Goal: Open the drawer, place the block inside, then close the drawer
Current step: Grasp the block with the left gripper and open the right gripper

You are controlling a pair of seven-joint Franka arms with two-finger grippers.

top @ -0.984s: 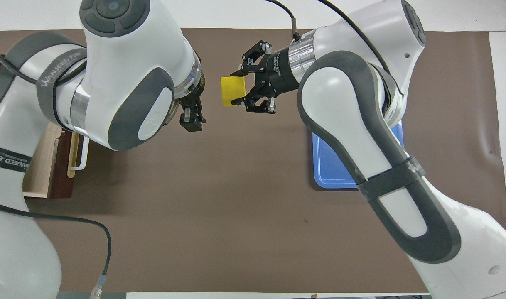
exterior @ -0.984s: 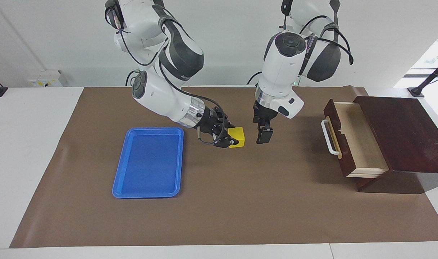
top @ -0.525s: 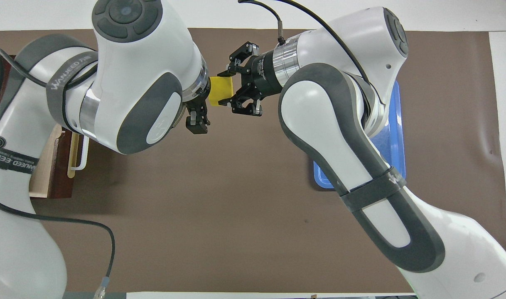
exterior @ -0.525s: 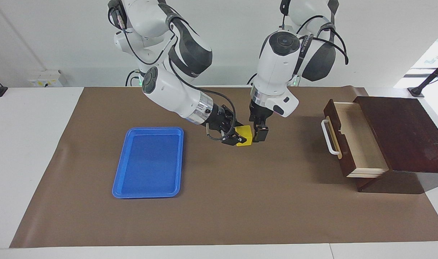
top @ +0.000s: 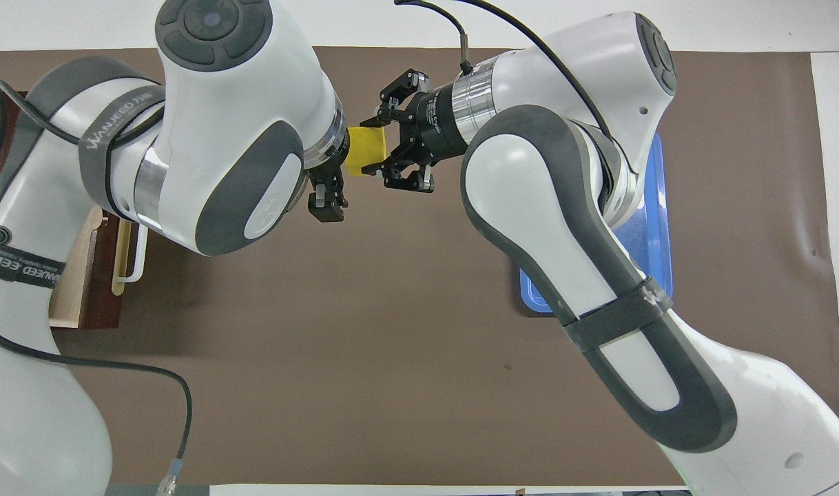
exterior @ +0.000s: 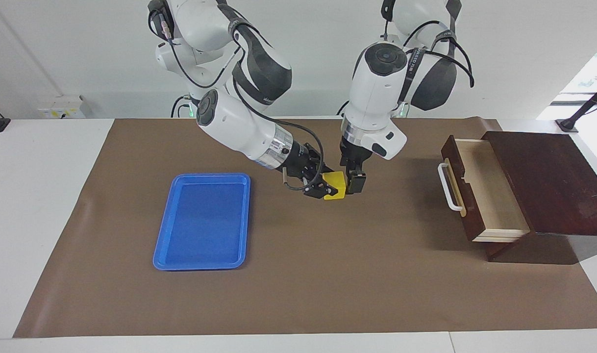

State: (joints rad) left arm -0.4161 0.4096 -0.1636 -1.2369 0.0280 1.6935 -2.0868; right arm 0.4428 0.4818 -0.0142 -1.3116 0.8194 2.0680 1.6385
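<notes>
Two robot arms meet above the middle of a desk covered by a brown mat (exterior: 298,274). The right pincer (exterior: 326,189) grips a small yellow block (exterior: 335,185), holding it in the air. The left pincer (exterior: 353,183) hangs with jaws spread, right beside the block. The dark wooden drawer (exterior: 480,191) stands pulled open near the left arm's edge. A blue tray (exterior: 203,220) lies toward the right arm's edge.
</notes>
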